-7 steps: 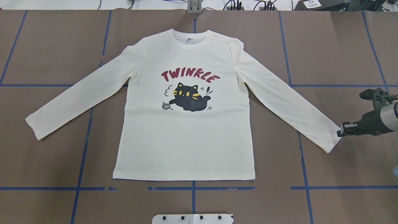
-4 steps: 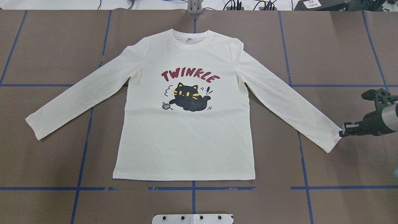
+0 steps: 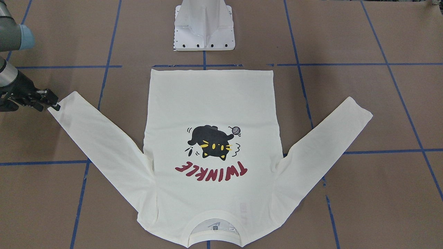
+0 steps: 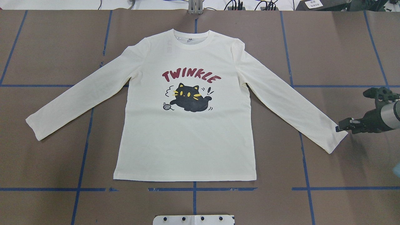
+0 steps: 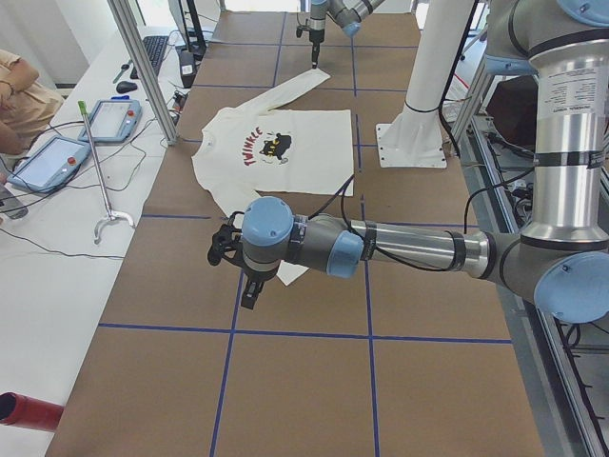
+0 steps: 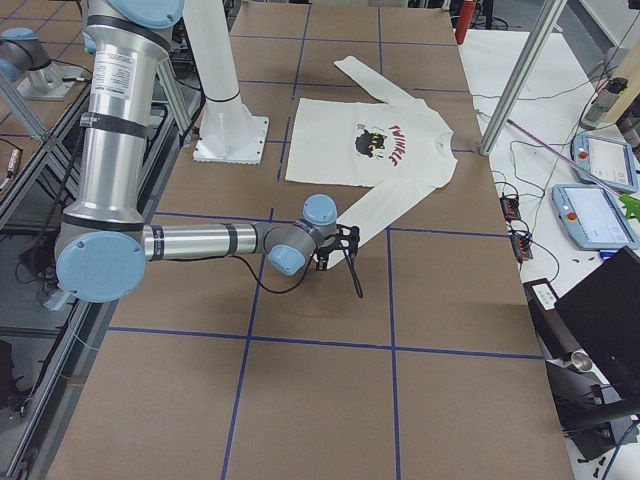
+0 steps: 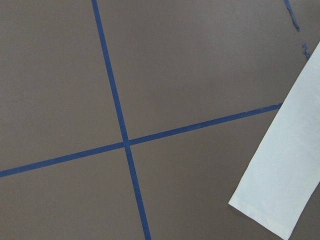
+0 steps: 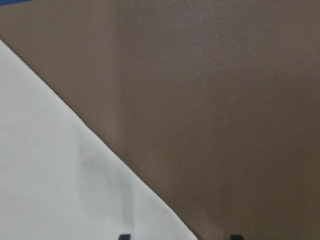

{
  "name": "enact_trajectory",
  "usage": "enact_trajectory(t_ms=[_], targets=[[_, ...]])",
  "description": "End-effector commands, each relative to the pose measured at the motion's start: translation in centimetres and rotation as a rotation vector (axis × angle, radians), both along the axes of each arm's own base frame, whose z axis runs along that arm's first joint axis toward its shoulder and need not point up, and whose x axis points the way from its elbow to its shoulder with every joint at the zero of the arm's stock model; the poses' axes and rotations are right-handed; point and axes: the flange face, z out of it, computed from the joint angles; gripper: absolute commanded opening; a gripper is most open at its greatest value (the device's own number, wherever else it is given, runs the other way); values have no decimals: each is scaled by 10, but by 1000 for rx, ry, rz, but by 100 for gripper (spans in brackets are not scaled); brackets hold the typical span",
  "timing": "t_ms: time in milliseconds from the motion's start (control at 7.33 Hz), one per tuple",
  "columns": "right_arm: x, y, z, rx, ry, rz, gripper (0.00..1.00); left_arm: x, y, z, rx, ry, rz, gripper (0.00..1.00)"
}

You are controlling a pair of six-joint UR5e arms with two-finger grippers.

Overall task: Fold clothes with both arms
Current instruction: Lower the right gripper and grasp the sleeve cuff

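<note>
The clothes are one cream long-sleeved shirt (image 4: 187, 140) lying flat, cat print and red "TWINKLE" facing up, both sleeves spread out. My right gripper (image 4: 339, 128) sits low at the end of the shirt's right sleeve cuff (image 4: 334, 140). In the right wrist view its two fingertips (image 8: 125, 236) stand apart, one over cream cloth and one over brown table, so it is open. My left gripper (image 5: 249, 295) hangs above the table close to the left sleeve cuff (image 7: 272, 200). It shows only in the exterior left view, so I cannot tell its state.
The white pedestal base (image 3: 204, 24) stands at the robot's edge, just behind the shirt's hem. Blue tape lines (image 4: 193, 189) grid the brown table cover. A person (image 5: 29, 95) and tablets (image 5: 57, 162) are at a side bench beyond the far edge.
My right gripper has shifted a little toward the shirt and away from the robot, now over the end of the right cuff. The shirt's body lies as before.
</note>
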Motion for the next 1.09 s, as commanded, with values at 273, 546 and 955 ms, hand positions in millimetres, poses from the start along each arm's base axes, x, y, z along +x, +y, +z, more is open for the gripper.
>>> enact_trajectory(t_ms=[273, 546, 955], targets=[[2, 1, 2, -6, -2, 1, 0, 0, 0, -3, 5, 0, 0, 100], [5, 4, 0, -1, -8, 2, 0, 0, 0, -8, 12, 0, -2, 100], [-13, -3, -86, -17, -150, 10, 0, 0, 0, -9, 15, 0, -2, 100]])
